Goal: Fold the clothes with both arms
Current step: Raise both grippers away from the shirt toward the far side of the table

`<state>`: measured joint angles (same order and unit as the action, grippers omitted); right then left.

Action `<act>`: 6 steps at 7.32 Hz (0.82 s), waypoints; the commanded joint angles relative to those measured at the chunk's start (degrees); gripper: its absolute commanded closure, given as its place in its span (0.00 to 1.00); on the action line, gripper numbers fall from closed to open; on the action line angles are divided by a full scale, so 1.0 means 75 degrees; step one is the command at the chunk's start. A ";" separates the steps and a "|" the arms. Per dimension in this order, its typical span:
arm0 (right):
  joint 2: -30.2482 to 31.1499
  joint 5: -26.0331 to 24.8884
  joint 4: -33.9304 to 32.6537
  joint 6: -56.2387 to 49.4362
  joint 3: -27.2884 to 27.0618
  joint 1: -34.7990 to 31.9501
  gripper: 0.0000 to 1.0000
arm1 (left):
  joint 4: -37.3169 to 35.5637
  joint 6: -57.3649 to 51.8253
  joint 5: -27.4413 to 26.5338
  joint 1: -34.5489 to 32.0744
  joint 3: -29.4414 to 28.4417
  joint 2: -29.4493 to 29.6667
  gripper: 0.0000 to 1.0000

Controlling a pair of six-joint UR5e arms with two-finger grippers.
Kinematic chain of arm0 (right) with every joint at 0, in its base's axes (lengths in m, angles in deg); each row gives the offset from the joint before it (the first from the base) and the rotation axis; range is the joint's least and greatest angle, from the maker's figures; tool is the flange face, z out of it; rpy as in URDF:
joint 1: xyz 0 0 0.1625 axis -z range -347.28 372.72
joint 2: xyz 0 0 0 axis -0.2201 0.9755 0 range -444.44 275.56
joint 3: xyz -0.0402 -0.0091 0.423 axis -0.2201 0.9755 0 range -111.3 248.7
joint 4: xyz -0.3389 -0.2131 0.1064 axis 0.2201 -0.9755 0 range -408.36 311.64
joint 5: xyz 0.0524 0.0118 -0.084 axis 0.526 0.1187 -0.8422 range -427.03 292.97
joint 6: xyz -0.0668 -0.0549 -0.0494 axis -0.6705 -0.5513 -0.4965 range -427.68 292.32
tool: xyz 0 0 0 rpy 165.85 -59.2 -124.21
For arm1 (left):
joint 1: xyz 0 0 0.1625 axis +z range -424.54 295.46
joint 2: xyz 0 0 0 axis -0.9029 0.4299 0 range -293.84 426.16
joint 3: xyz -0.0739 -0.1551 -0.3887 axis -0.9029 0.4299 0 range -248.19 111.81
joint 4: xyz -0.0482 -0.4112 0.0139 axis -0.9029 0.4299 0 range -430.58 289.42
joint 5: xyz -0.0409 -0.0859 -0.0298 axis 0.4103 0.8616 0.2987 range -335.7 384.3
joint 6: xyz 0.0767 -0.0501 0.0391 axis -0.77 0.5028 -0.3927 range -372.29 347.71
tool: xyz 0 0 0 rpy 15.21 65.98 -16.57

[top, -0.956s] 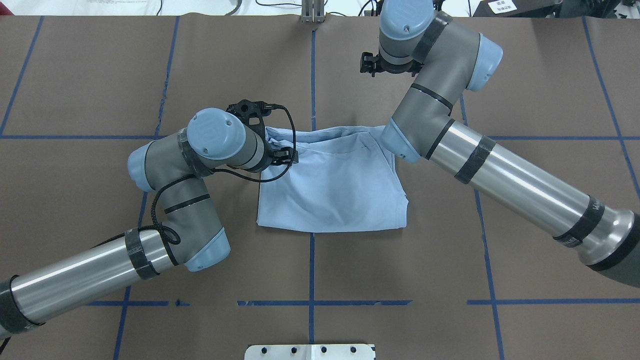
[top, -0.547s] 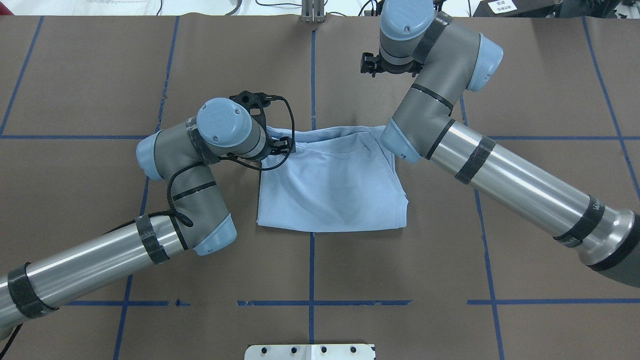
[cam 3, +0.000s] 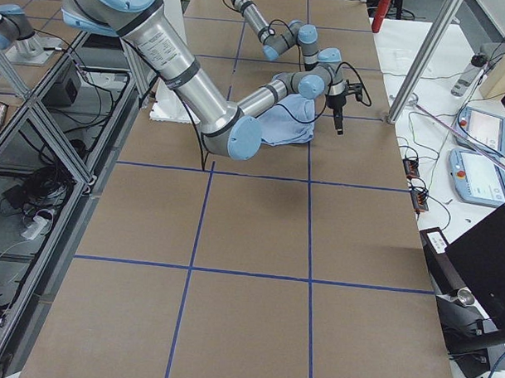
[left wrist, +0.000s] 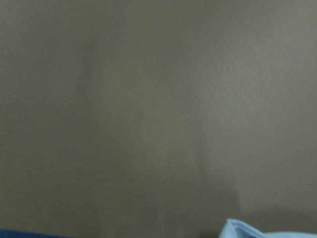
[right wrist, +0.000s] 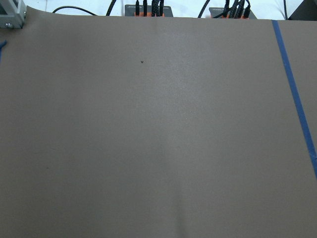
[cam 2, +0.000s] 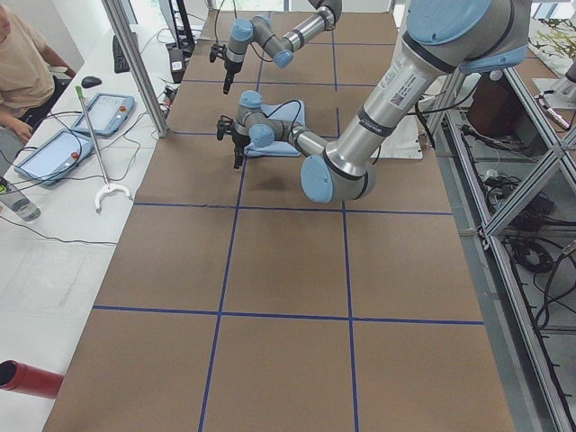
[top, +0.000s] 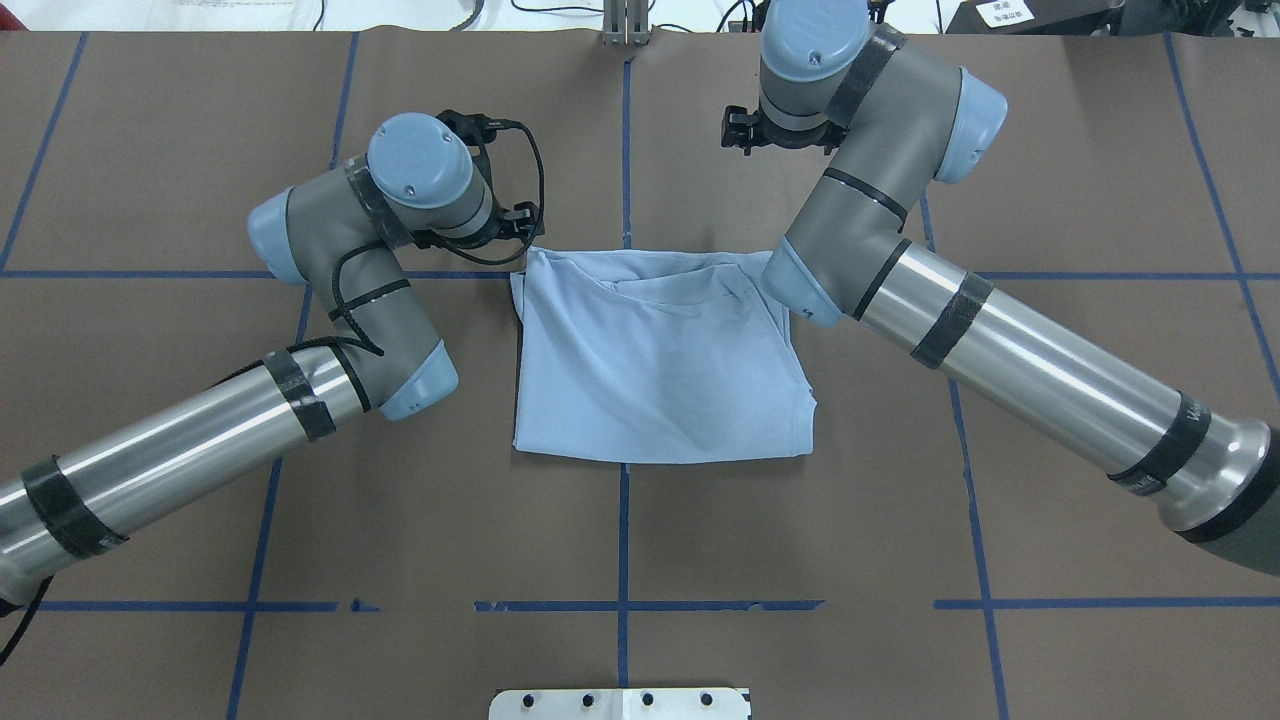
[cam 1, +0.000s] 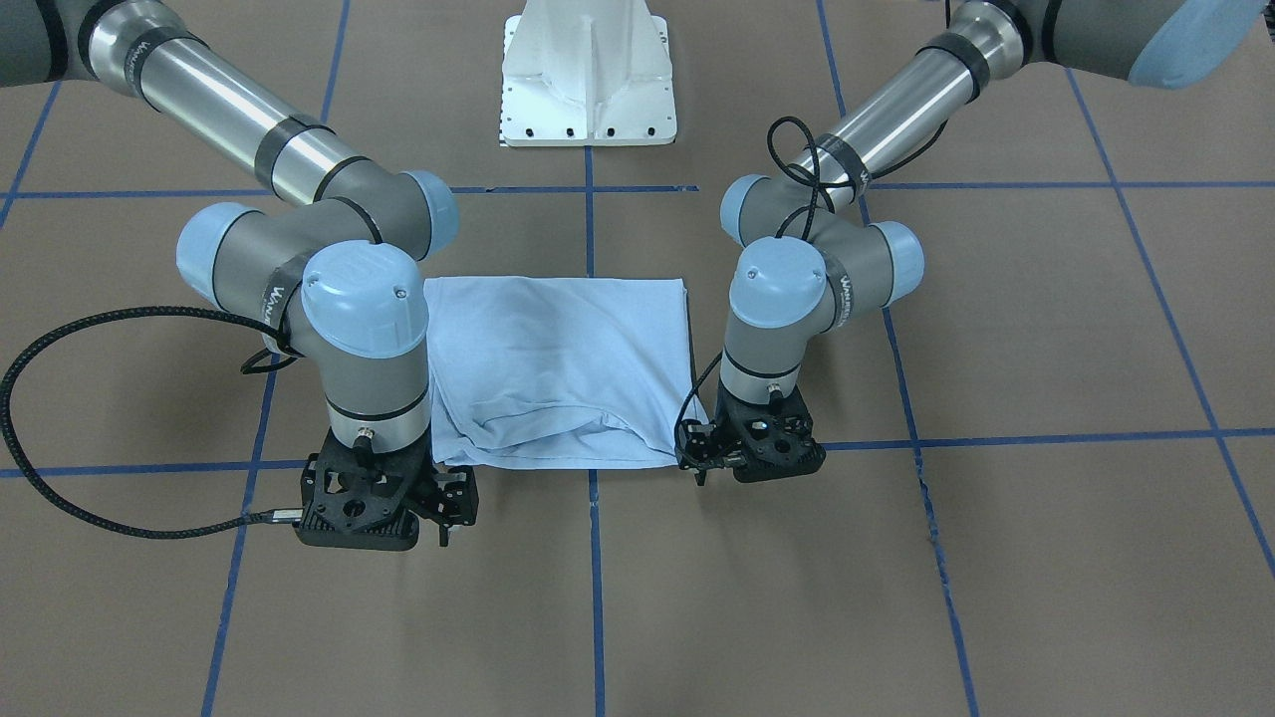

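Brown matte sheeting ruled with blue tape covers the table [top: 620, 540]; at its near edge sits the white metal pedestal plate [top: 620, 703]. Beyond it, at the centre where both arms reach equally, lies the light blue short-sleeved T-shirt [top: 660, 370]. It is folded flat into a near-square, with its near edge straight and its far edge rumpled into loose overlapping layers. The silver-grey left arm [top: 180, 470] and right arm [top: 1040, 370] flank it. Past the far edge both black two-finger grippers point down at bare table. The left gripper [cam 1: 695, 453] is just beside the shirt's far left corner, the right gripper [cam 1: 456, 508] slightly beyond the far right corner. Neither appears to hold cloth; both are wide open. Probable stage: fold laid, with the far edge wanting smoothing.
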<state>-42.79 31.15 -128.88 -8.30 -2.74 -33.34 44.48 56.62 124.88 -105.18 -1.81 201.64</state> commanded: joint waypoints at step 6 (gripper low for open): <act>0.0095 0.0529 0.0001 0.1305 -0.0540 0.0865 0.05 | 0.0546 -0.1137 0.1659 -0.1154 0.0675 -0.0391 0.00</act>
<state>-42.52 36.62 -128.83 -0.40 -5.88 -29.10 46.80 48.33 137.03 -113.48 2.66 200.01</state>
